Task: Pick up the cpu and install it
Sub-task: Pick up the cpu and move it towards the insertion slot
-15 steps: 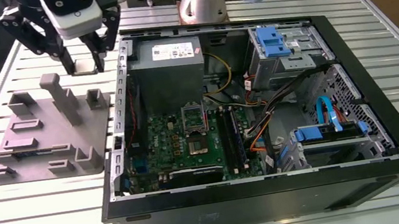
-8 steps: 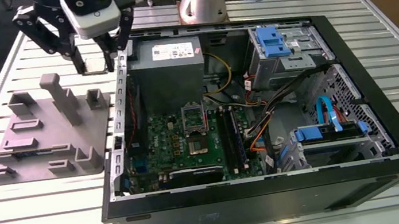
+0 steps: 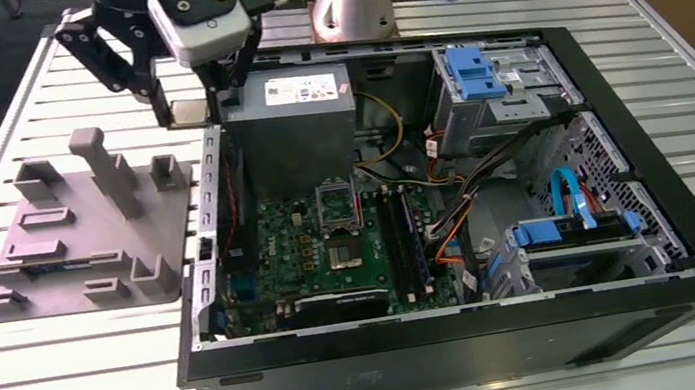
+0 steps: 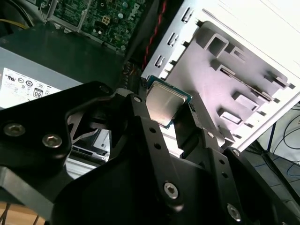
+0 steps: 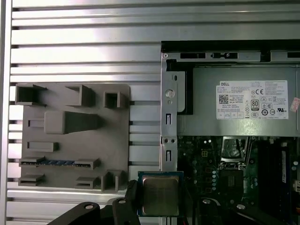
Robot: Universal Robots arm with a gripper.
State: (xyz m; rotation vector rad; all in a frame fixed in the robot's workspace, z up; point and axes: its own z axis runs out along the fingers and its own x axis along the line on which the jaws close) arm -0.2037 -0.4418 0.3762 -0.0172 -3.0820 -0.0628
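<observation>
The cpu (image 3: 190,113) is a small square chip with a silver-grey top, held in the air above the left rear corner of the open computer case (image 3: 673,213). My gripper (image 3: 193,113) is shut on it, one black finger on each side. Both wrist views show the same grip: the cpu (image 4: 165,104) (image 5: 160,194) sits between the fingers (image 4: 140,115) (image 5: 132,193). The motherboard's cpu socket (image 3: 346,252) (image 5: 232,180) lies open below, with its metal load plate (image 3: 337,201) raised, well apart from the chip.
A grey power supply (image 3: 296,111) with a white label sits beside the gripper inside the case. A grey parts fixture (image 3: 84,240) with upright posts stands on the slatted table on the exterior view's left. Black memory sticks (image 3: 405,238), cables and blue drive bays (image 3: 480,72) crowd the case.
</observation>
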